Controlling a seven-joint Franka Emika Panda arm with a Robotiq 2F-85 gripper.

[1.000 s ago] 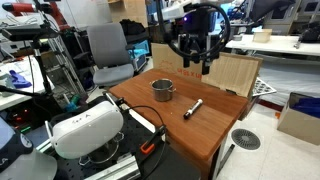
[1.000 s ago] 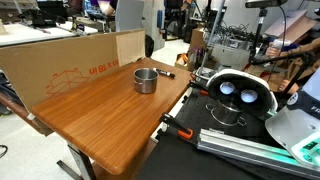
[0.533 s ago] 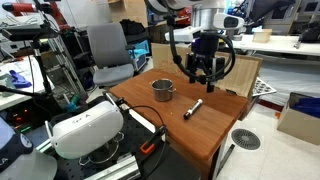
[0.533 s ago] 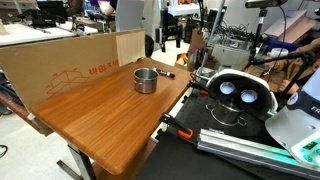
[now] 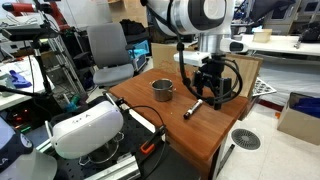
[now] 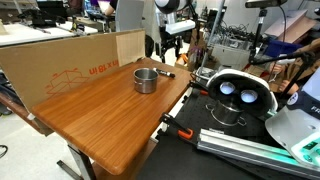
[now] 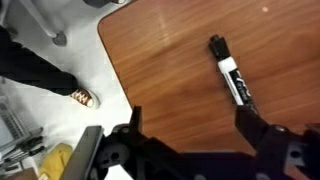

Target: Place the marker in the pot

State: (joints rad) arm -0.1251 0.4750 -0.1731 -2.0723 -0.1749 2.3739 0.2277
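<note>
Wrist view: at the far left a dark trouser leg and a brown-and-white shoe [image 7: 84,98] stand on the pale floor beside the corner of the wooden table [image 7: 165,60]. Further right the marker [image 7: 231,76] lies flat on the wood, a black body with a white label, slanting down to the right. The gripper [image 7: 190,118] comes in from the bottom edge with its dark fingers [image 7: 135,125] spread wide apart and nothing between them. The marker lies beyond the right-hand finger and clear of it.

In an exterior view, a white headset-like device [image 5: 85,128] sits on a metal pan [image 5: 97,156] at the left. Next comes the pot [image 5: 163,90], upright near the table's far edge. The marker [image 5: 193,108] lies on the wood just right of it, outside the pot and not touching it. The gripper [image 5: 207,98] hangs low just beyond the marker.

In an exterior view, a printed cardboard box [image 6: 70,65] stands at the left, then the pot [image 6: 146,79], with the marker [image 6: 164,72] just beside it.
</note>
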